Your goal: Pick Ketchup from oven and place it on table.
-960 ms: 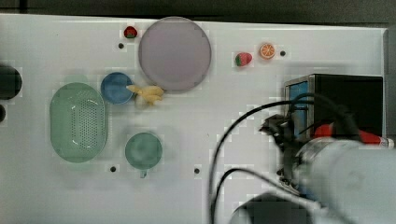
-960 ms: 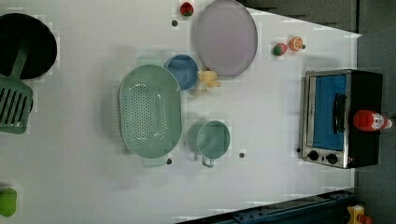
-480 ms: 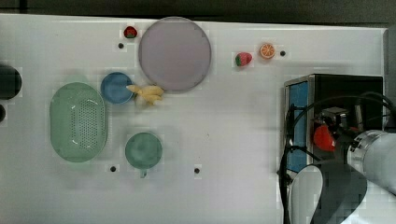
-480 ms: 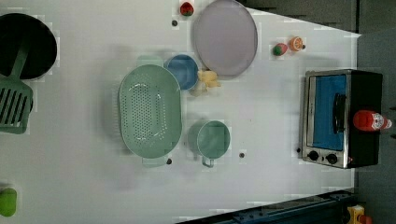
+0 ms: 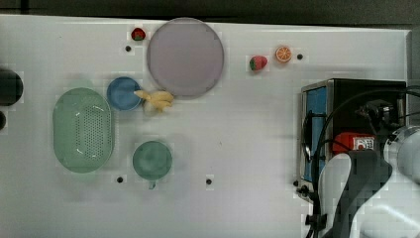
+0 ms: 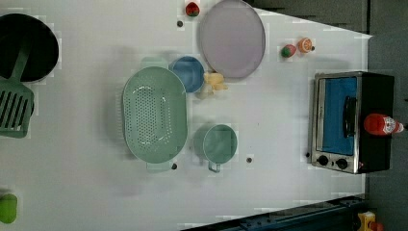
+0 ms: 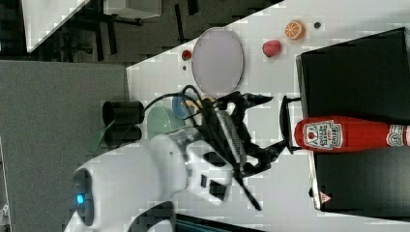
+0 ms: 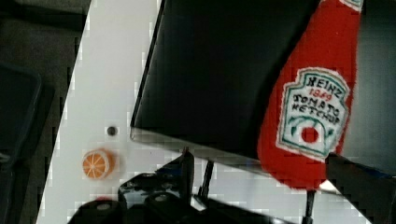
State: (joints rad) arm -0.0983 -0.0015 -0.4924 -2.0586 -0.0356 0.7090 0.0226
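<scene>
The ketchup (image 7: 348, 134), a red bottle with a white cap, lies on its side on top of the black oven (image 7: 358, 63). It also shows in the top view (image 5: 354, 142), the left view (image 6: 382, 124) and the wrist view (image 8: 313, 116). My gripper (image 7: 270, 124) is open at the oven's front edge, just off the bottle's bottom end, with nothing between its fingers. In the wrist view the bottle's base lies between the two fingertips (image 8: 187, 163). The oven (image 5: 346, 89) stands at the top view's right on the white table (image 5: 247, 148), with its door shut.
A purple plate (image 5: 184, 56), blue bowl (image 5: 123, 92), yellow banana toy (image 5: 156, 100), green colander (image 5: 82, 130) and green cup (image 5: 152, 160) occupy the top view's left half. A strawberry toy (image 5: 257, 62) and an orange slice (image 5: 283, 53) lie beyond the oven. Cables trail from my arm.
My arm has swung toward the top view's right, from beside the oven's front to over the oven, bringing the gripper to the ketchup. Nothing on the table has moved.
</scene>
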